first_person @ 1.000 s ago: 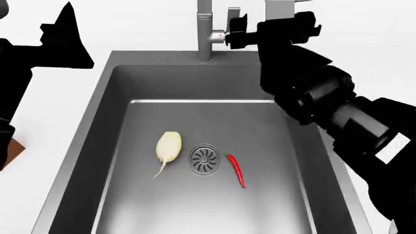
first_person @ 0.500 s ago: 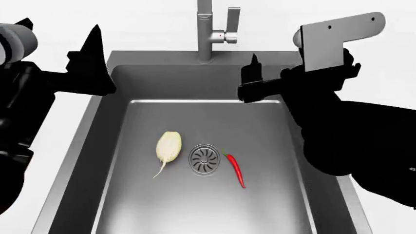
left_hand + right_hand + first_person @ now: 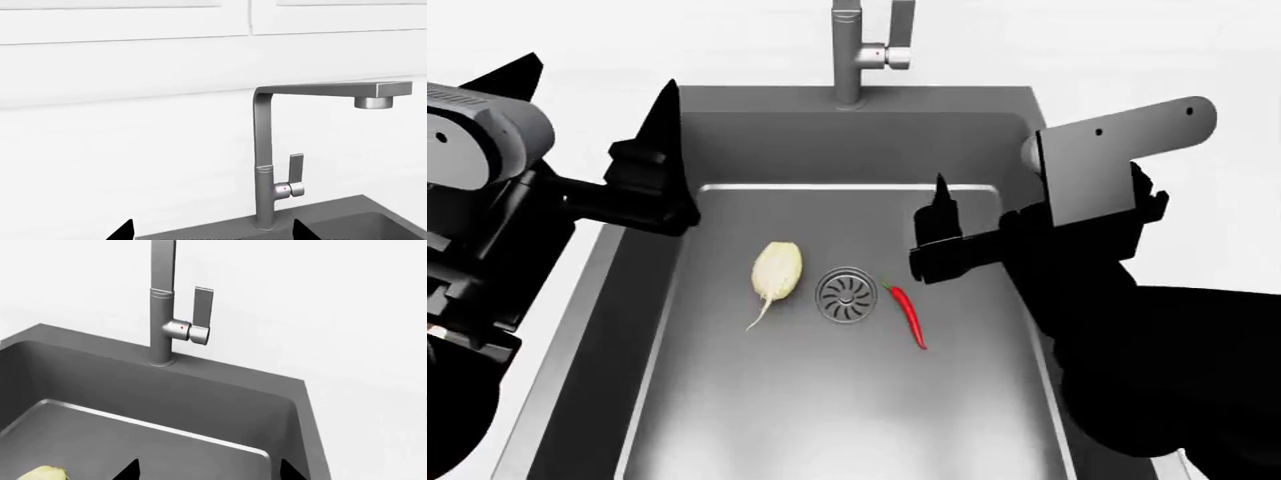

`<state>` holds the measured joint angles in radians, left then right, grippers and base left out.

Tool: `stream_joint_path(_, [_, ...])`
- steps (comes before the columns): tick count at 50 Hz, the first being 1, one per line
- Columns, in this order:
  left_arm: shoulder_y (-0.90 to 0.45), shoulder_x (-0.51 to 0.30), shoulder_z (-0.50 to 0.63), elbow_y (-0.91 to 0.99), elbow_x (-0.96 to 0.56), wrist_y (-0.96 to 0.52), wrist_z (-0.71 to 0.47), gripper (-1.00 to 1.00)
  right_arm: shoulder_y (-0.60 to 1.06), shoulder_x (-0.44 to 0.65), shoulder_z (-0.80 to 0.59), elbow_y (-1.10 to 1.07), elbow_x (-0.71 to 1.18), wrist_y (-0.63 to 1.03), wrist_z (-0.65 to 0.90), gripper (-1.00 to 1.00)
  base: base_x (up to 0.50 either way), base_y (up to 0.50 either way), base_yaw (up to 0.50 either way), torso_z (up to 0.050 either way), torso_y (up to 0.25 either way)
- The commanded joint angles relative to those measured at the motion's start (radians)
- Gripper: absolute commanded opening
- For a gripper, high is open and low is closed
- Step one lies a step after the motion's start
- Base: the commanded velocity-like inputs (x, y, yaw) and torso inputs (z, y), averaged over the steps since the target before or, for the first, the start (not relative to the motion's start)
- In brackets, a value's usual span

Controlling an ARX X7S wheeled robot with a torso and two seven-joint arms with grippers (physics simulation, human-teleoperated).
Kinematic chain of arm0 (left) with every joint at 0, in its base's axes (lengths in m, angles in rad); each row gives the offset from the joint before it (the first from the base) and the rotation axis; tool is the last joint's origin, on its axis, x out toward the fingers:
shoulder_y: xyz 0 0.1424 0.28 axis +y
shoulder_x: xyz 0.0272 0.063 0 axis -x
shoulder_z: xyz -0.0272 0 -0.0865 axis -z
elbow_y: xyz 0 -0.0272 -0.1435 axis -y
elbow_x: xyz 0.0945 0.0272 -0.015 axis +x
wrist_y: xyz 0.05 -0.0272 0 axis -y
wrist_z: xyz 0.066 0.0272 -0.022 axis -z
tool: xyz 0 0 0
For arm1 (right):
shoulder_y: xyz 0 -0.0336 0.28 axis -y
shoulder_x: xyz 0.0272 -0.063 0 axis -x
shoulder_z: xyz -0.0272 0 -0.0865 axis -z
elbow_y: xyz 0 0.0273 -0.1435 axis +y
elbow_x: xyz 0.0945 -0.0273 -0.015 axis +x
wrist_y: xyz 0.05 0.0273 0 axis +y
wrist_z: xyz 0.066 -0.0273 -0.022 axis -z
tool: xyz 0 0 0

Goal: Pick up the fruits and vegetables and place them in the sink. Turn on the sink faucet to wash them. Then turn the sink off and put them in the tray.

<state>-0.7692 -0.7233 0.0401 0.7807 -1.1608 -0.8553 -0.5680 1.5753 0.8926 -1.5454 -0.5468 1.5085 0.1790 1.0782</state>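
One root vegetable (image 3: 774, 271), one chili pepper (image 3: 908, 320) in sink (image 3: 854, 420), between both spread, empty hands: left hand (image 3: 657, 175), right hand (image 3: 941, 245).

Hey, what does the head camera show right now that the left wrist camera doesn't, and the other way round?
Only the head view shows the chili pepper, the root vegetable, the drain between them, and both arms, with the left gripper and right gripper over the basin. Only the left wrist view shows the faucet's spout and the wall cabinets above. Both show the faucet, its lever handle and the sink rim.
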Motion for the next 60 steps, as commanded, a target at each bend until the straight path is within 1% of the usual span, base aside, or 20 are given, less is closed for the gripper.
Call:
stream_joint_path(1, [0.044, 0.014, 0.025, -0.001, 0.004, -0.001, 0.005, 1.00, 0.017, -0.035, -0.016, 0.013, 0.064, 0.055, 0.031, 1.00, 0.00, 0.00, 0.00, 0.000, 0.000])
stream_joint_path(9, [0.050, 0.013, 0.028, -0.003, 0.007, 0.003, 0.008, 1.00, 0.018, -0.142, -0.038, 0.148, 0.200, 0.116, -0.021, 1.00, 0.00, 0.00, 0.00, 0.000, -0.001])
stream_joint_path(16, [0.052, 0.014, 0.029, -0.017, 0.017, 0.010, 0.015, 1.00, 0.000, -0.202, -0.060, 0.238, 0.247, 0.150, -0.083, 1.00, 0.00, 0.00, 0.00, 0.000, -0.003])
stream_joint_path(33, [0.047, 0.014, 0.038, -0.030, 0.025, 0.016, 0.023, 1.00, -0.079, -0.301, -0.100, 0.426, 0.254, 0.164, -0.207, 1.00, 0.00, 0.00, 0.00, 0.000, -0.002])
stream_joint_path(45, [0.056, 0.014, 0.044, -0.033, 0.038, 0.025, 0.030, 1.00, -0.128, -0.336, -0.110, 0.533, 0.249, 0.148, -0.265, 1.00, 0.00, 0.00, 0.00, 0.000, -0.003])
stream_joint_path(60, [0.063, 0.012, 0.050, -0.033, 0.045, 0.030, 0.032, 1.00, -0.202, -0.407, -0.125, 0.718, 0.240, 0.129, -0.377, 1.00, 0.00, 0.00, 0.00, 0.000, -0.003])
